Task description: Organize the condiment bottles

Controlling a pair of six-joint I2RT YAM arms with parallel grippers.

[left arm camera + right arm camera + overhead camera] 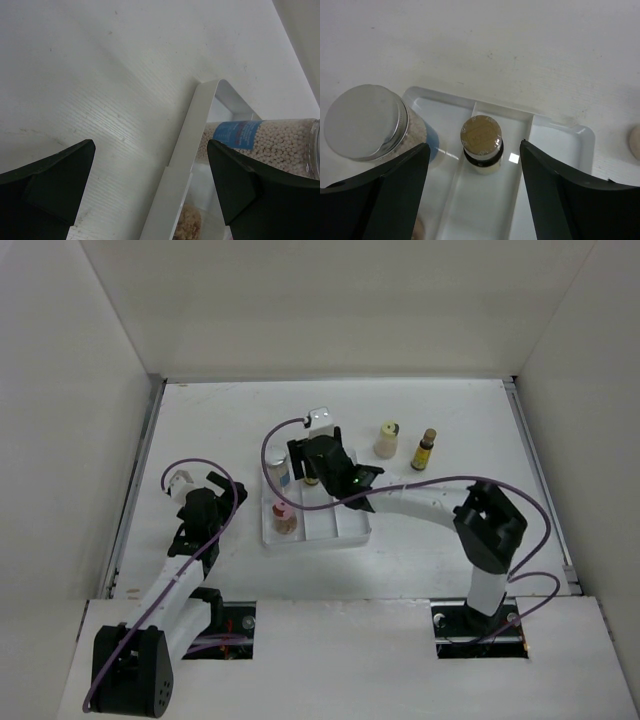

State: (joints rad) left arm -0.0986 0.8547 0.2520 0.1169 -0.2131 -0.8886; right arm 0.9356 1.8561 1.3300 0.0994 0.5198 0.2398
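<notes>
The white tray (340, 528) holds three bottles. The silver-capped, blue-labelled bottle (281, 472) stands in its left compartment at the back, with the pink-capped bottle (284, 517) in front of it. A brown-capped amber bottle (481, 142) stands at the back of the middle compartment. My right gripper (472, 200) is open above it, one finger on each side, not touching. The yellow-capped cream bottle (387, 439) and the second amber bottle (425, 449) stand on the table beyond the tray to the right. My left gripper (150, 185) is open and empty, just left of the tray's rim (187, 145).
The tray's right compartment (555, 150) holds nothing. White walls enclose the table on the left, back and right. The right arm's forearm (410, 502) reaches across the tray's right side. In the left wrist view the blue-labelled bottle (260, 142) shows behind the tray rim.
</notes>
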